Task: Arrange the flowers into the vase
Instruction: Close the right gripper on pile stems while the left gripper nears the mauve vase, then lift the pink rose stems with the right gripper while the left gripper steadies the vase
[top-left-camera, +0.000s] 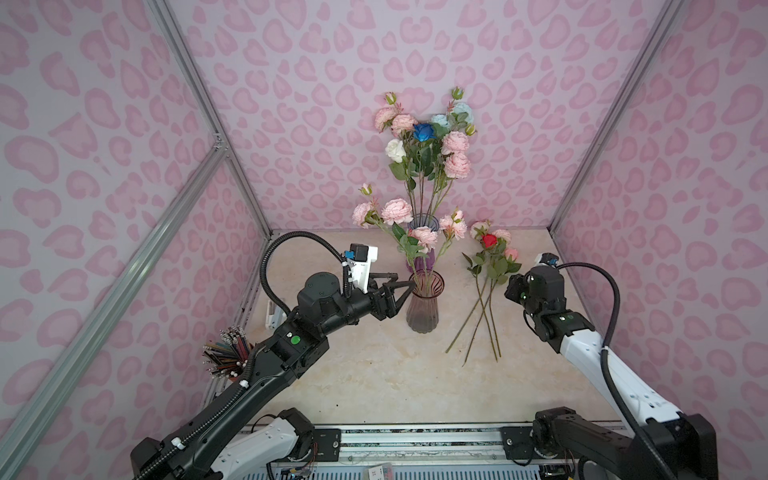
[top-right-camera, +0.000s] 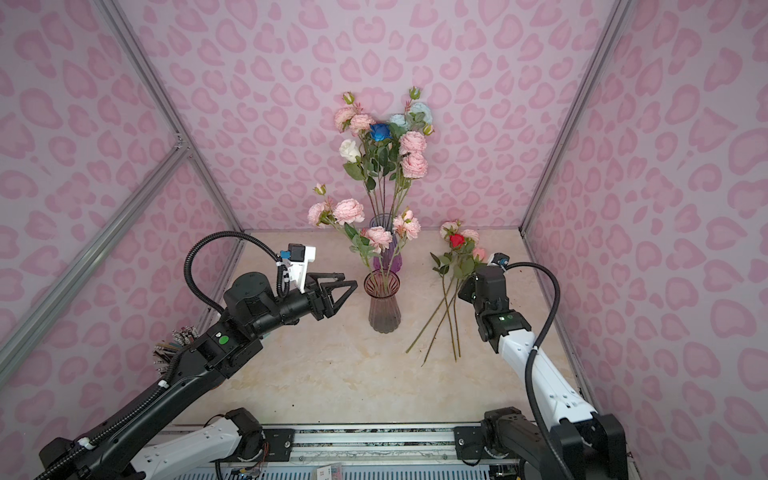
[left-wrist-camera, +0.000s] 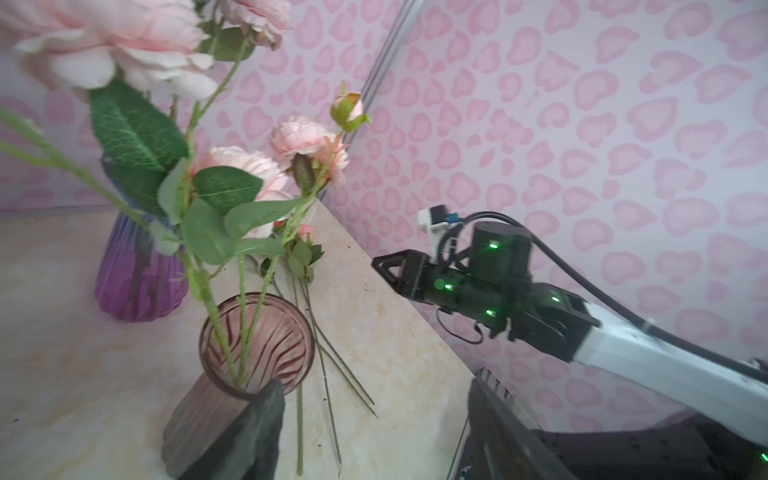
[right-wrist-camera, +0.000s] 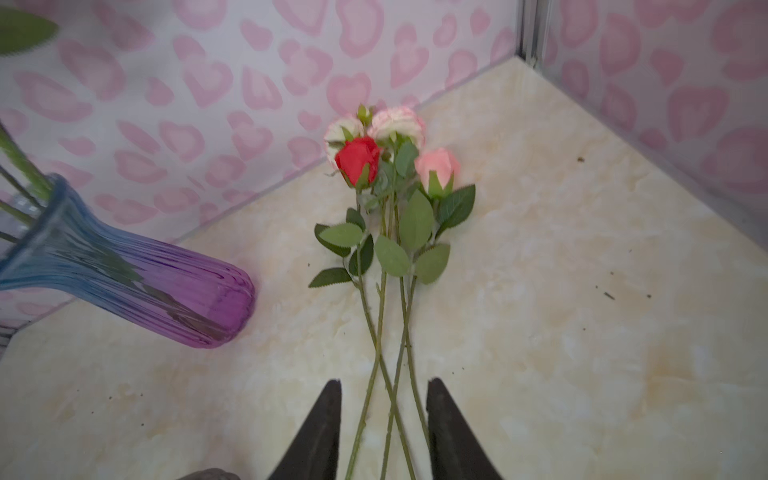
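A ribbed pinkish glass vase (top-left-camera: 423, 307) (top-right-camera: 383, 305) (left-wrist-camera: 216, 407) stands mid-table with pale pink flowers (top-left-camera: 397, 211) (left-wrist-camera: 237, 166) in it. My left gripper (top-left-camera: 401, 280) (top-right-camera: 350, 279) (left-wrist-camera: 374, 415) is open just left of its rim, and one finger (left-wrist-camera: 249, 428) overlaps the rim in the left wrist view. Four loose flowers lie on the table to the right: a red rose (top-left-camera: 489, 240) (right-wrist-camera: 357, 160), a pink bud (right-wrist-camera: 436, 166) and two pale blooms. My right gripper (top-left-camera: 513, 289) (right-wrist-camera: 384, 382) is open, its jaws in the air to the right of their crossed stems (right-wrist-camera: 390, 399).
A blue-to-purple vase (top-left-camera: 423, 226) (right-wrist-camera: 137, 286) behind the near one holds a tall bunch of pink, white and blue flowers (top-left-camera: 424, 133). A cup of pencils (top-left-camera: 226, 355) stands at the table's left edge. Patterned walls enclose three sides.
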